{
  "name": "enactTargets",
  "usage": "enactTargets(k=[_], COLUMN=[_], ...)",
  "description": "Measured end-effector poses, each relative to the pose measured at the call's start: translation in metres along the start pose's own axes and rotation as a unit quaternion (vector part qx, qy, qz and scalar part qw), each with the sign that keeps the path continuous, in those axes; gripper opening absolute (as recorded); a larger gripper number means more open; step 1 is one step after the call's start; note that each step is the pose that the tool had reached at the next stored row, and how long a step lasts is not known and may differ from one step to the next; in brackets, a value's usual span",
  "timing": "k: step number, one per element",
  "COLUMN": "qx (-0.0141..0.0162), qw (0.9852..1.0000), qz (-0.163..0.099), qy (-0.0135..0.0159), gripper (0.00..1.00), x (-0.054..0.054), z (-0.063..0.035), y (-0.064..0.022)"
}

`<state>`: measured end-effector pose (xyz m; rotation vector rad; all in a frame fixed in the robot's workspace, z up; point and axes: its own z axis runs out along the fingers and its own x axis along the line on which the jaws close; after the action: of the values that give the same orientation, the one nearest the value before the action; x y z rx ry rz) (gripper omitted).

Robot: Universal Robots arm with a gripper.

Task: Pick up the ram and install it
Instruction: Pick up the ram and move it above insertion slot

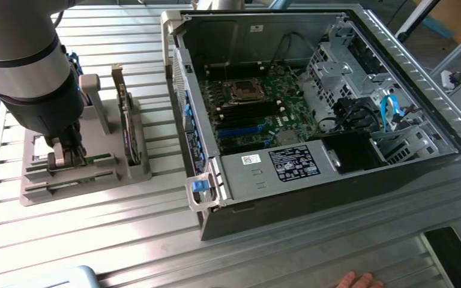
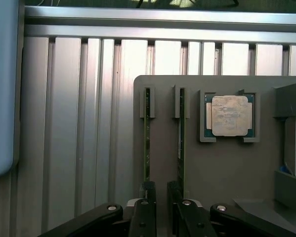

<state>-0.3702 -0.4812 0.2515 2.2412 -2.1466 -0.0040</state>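
Gripper sat low over grey holder, fingers parted, apparently grasping nothing. Ram stood edge-up in slot, running out from under one finger; second stick just outside other finger. Processor further along holder. Ribbed aluminium table beneath. Open computer case well apart from gripper, toward the exterior view's right.

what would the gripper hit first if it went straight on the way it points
Most likely the ram standing in the grey holder: the gripper points down at it, one finger over its edge. Depth is unclear; it could meet the holder first.
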Motion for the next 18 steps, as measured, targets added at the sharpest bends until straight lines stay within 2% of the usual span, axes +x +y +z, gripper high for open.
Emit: enactTargets(k=[18], qx=[0.0000], qw=[1.0000], qz=[0.000], qy=[0.0000], gripper=[0.24], x=[0.0001], z=[0.0093], y=[-0.0002])
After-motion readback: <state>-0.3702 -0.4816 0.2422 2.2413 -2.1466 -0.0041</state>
